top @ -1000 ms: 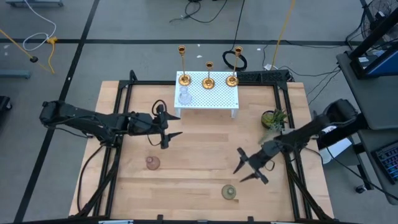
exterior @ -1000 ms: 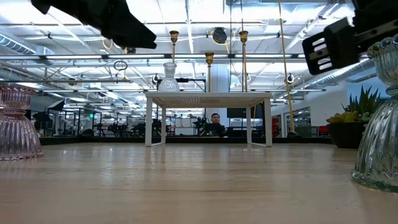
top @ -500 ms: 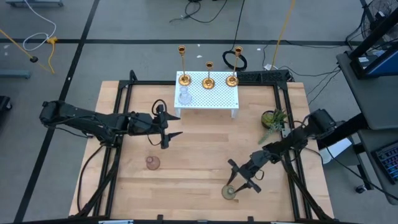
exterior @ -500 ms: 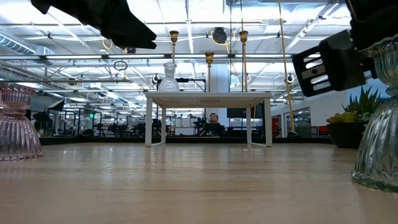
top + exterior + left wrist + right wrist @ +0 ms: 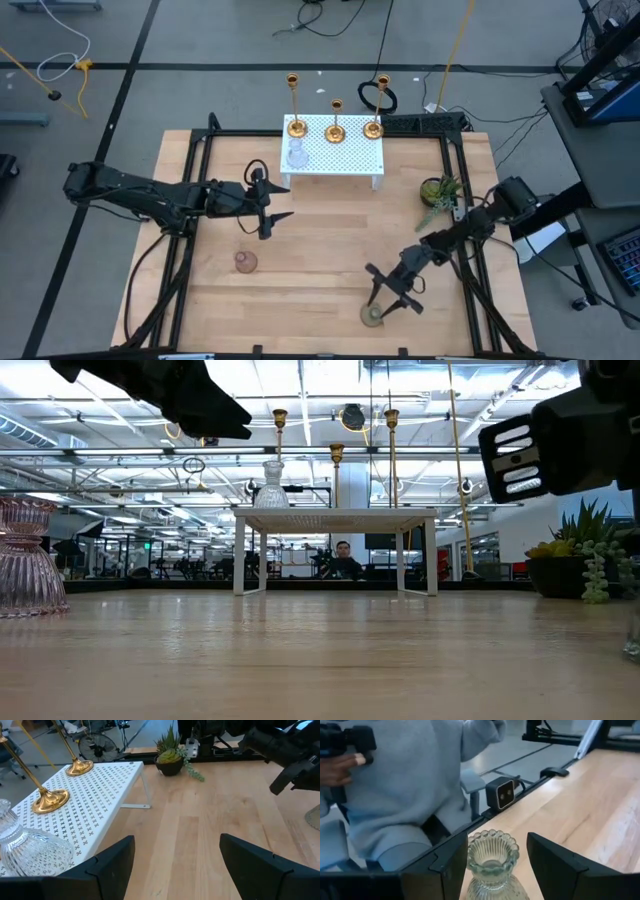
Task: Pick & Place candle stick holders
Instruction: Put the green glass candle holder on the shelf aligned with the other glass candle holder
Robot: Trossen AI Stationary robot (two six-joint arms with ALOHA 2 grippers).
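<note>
Three gold candlesticks (image 5: 336, 128) stand by their round bases along the far side of the white perforated stand (image 5: 350, 158). A clear glass holder (image 5: 296, 157) stands on the stand's left part. A pink glass holder (image 5: 245, 262) stands on the table at the near left. A greenish glass holder (image 5: 492, 862) stands near the table's near edge. My right gripper (image 5: 386, 303) is open, with one finger on each side of this holder's top. My left gripper (image 5: 285, 202) is open and empty, above the table left of the stand. My right gripper comes slanting down from the table's far right, and its fingers (image 5: 445, 870) flank the greenish holder's beaded rim (image 5: 481, 840). The holder stands upright on the table. I cannot tell whether either finger touches it.
A small potted plant (image 5: 438, 190) stands at the right side of the table. A small camera (image 5: 501, 794) sits on the black frame at the near edge, close to the greenish holder. A person in a grey top (image 5: 410, 780) is beyond that edge.
My right gripper has gone toward the table's near edge and leftward, down to the greenish holder, and now straddles it. The holder has shifted a little toward the near edge and has slid almost out of the low view at the right.
</note>
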